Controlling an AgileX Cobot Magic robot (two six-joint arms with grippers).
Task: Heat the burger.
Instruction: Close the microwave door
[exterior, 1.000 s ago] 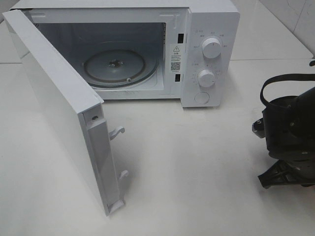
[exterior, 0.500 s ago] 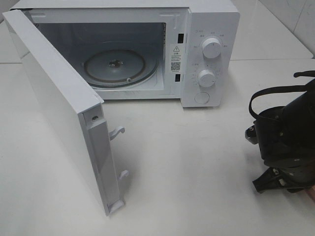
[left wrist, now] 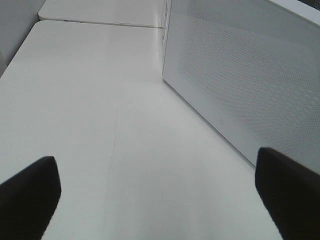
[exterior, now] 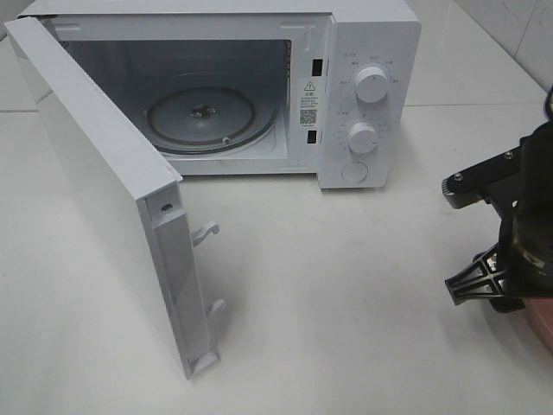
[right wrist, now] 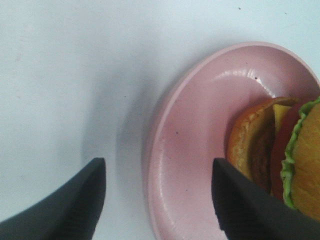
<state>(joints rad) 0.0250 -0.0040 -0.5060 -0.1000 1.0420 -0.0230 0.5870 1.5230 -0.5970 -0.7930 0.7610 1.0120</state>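
Observation:
The burger (right wrist: 292, 150), with golden bun, green lettuce, tomato and cheese, lies on a pink plate (right wrist: 175, 150) in the right wrist view. My right gripper (right wrist: 157, 170) is open and hovers over the plate's rim, one finger over the table and the other over the plate beside the burger. It holds nothing. From the high camera only a sliver of the plate (exterior: 543, 327) shows under the right arm (exterior: 523, 233), and the burger is hidden. My left gripper (left wrist: 160, 192) is open and empty above the table.
The white microwave (exterior: 363, 52) stands at the back, its door (exterior: 104, 190) swung wide to the left and the glass turntable (exterior: 207, 117) bare. The door's meshed outer face (left wrist: 250, 75) is close to the left gripper. White tabletop (exterior: 346, 285) lies between microwave and plate.
The right gripper's jaws have spread from shut to open. The right arm has turned and shifted, and the edge of the pink plate has come into view under it. The left gripper is unchanged.

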